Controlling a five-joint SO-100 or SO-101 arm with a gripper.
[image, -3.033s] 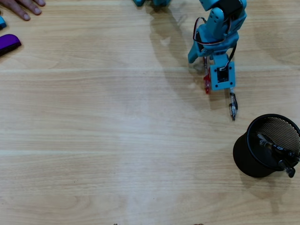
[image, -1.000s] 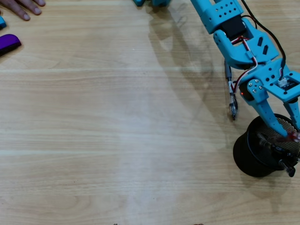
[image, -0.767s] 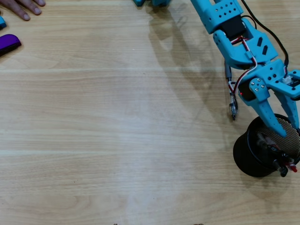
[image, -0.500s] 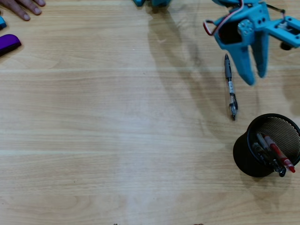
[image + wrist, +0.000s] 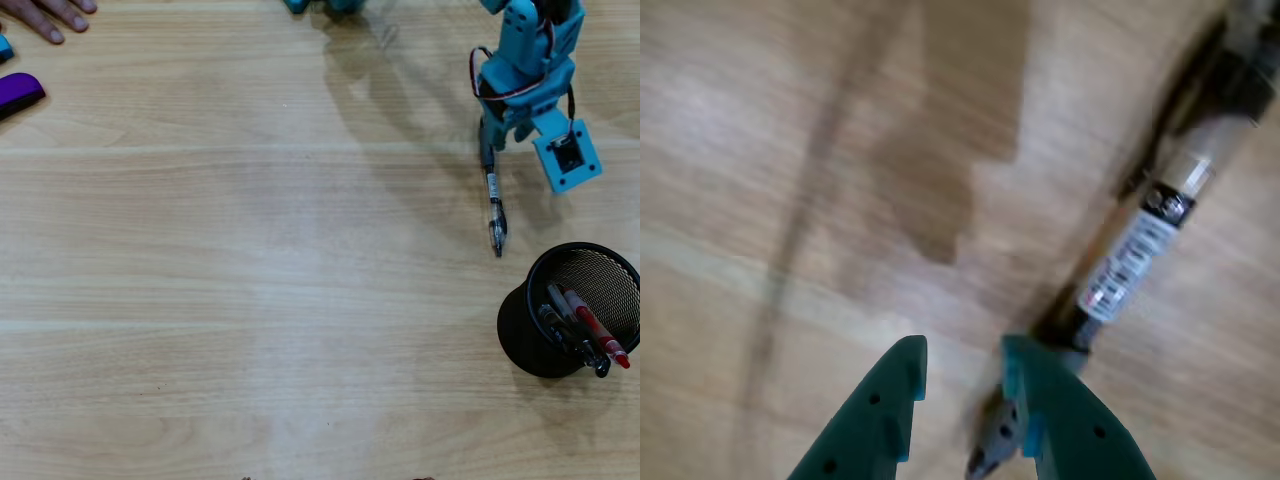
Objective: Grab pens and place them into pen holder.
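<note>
One clear pen with dark ends [image 5: 493, 200] lies on the wooden table, pointing toward the pen holder. My gripper [image 5: 489, 138] is down at its far end. In the wrist view the pen [image 5: 1137, 250] runs from the upper right under my right finger [image 5: 1060, 410], and its grey end shows in the gap. My gripper [image 5: 962, 352] has its jaws a little apart, wider than the pen, and not closed on it. The black mesh pen holder [image 5: 520, 330] stands at the lower right and holds three pens, a red-and-clear one [image 5: 592, 325] among them.
A purple object [image 5: 18, 92] lies at the left edge, with a person's hand [image 5: 52, 14] at the top left corner. The arm's teal body [image 5: 530, 60] and its wrist camera block [image 5: 568, 155] sit above the pen holder.
</note>
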